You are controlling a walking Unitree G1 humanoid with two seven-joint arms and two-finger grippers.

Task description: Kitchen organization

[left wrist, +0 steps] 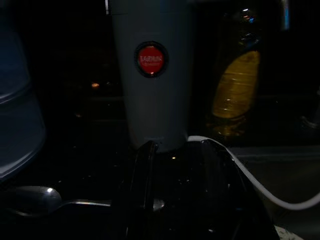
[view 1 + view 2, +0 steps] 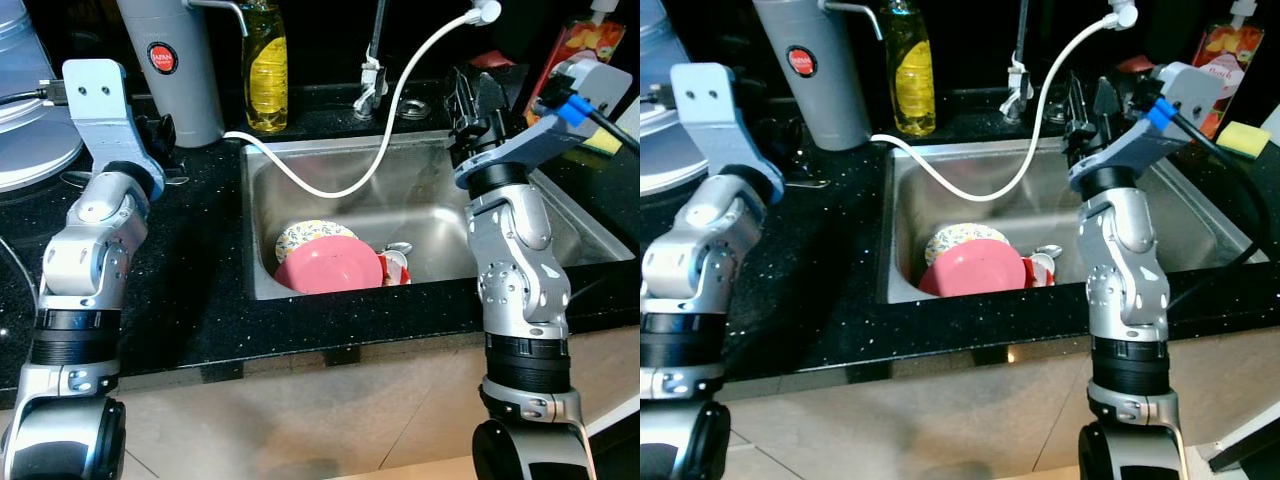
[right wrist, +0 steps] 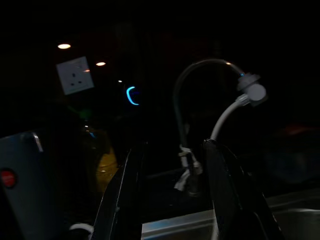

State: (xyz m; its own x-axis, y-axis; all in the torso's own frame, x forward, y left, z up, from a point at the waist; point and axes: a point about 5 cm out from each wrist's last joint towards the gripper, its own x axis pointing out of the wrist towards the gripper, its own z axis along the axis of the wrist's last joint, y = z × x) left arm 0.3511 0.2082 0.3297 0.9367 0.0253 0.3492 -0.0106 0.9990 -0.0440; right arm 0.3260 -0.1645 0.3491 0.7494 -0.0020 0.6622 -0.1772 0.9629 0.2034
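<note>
A steel sink (image 2: 430, 205) holds a pink plate (image 2: 330, 267) lying over a patterned plate (image 2: 303, 236), with a red and white cup (image 2: 396, 268) beside them. My right gripper (image 2: 474, 100) hangs open above the sink's back right corner, and its fingers (image 3: 125, 195) point at the faucet (image 3: 186, 150). My left gripper (image 2: 160, 135) is open over the black counter to the left of the sink. Its fingers (image 1: 142, 190) stand just in front of the grey thermos (image 1: 150, 75), and a spoon (image 1: 30, 199) lies on the counter beside them.
A white hose (image 2: 400, 90) runs from the faucet top down across the sink to the thermos. A yellow liquid bottle (image 2: 265, 65) stands behind the sink. A red bottle (image 2: 580, 45) and a yellow sponge (image 2: 605, 142) sit at the back right. Grey lidded ware (image 2: 25, 140) occupies the far left.
</note>
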